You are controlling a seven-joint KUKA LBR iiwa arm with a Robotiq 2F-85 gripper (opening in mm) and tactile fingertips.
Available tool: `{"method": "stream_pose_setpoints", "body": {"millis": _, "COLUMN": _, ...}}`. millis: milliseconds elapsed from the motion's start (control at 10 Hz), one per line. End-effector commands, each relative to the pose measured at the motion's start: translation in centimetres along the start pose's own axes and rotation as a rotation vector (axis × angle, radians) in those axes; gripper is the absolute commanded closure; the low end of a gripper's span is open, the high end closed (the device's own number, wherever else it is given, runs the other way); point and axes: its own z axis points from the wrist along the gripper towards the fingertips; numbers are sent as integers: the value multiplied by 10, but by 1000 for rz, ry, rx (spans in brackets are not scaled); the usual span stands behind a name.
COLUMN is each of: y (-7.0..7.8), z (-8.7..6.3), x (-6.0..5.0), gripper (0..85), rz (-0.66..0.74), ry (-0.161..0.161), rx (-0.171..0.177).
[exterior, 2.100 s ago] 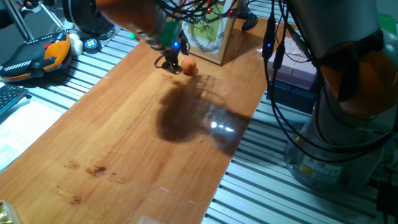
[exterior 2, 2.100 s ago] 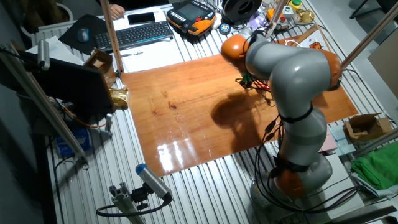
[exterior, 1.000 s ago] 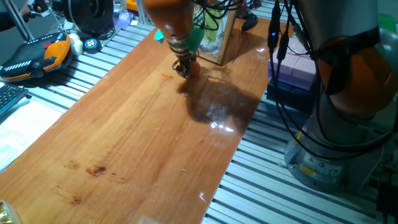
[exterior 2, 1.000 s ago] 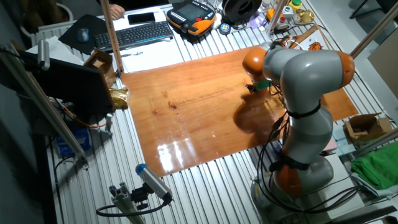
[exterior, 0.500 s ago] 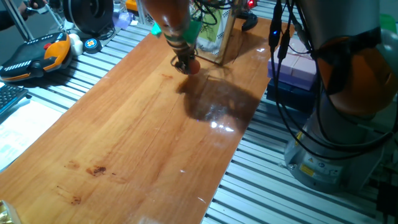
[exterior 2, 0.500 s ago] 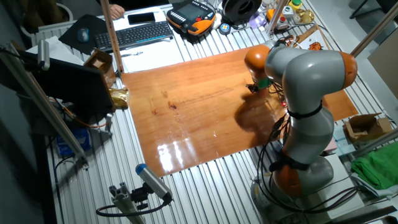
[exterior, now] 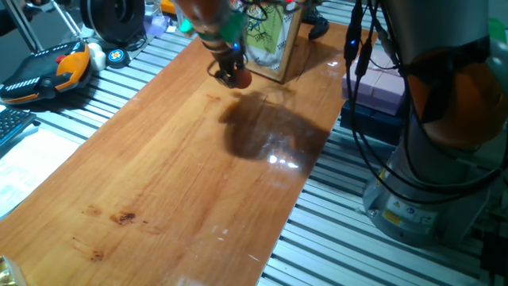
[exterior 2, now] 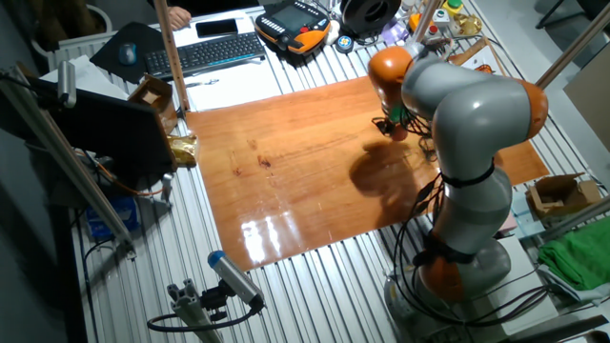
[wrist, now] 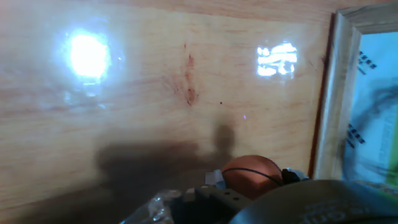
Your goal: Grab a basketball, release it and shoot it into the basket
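A robotics lab or workshop: a grey-and-orange robot arm (exterior 2: pixel 467 124) stands at a varnished wooden board (exterior 2: pixel 305 162) laid over a bench of aluminium profile rails (exterior: pixel 71 103). An orange-and-black teach pendant (exterior: pixel 48 71), a keyboard (exterior 2: pixel 214 52) and a mouse (exterior 2: pixel 129 54) crowd the bench's edge, with cables (exterior: pixel 353 95) trailing beside the arm's base and a cardboard box (exterior 2: pixel 558 195) nearby.

One fixed view looks along the counter (exterior: pixel 159 175) from its near end; the other looks down from high; the hand view faces it closely.
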Motion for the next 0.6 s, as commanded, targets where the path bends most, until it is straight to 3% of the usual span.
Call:
{"method": "stream_pose_setpoints", "body": {"millis": 0, "y": -8, "z": -27, "x": -1, "gripper": 547, "rz": 6, "ry": 25, "rx": -3}}
{"method": "stream_pose_setpoints", "body": {"millis": 200, "y": -21, "z": -56, "x": -3, "gripper": 587, "rz": 9, "ry": 59, "rx": 11}}
{"method": "stream_pose_setpoints", "body": {"millis": 500, "y": -35, "z": -71, "x": 1, "gripper": 680, "rz": 6, "ry": 67, "rx": 17}}
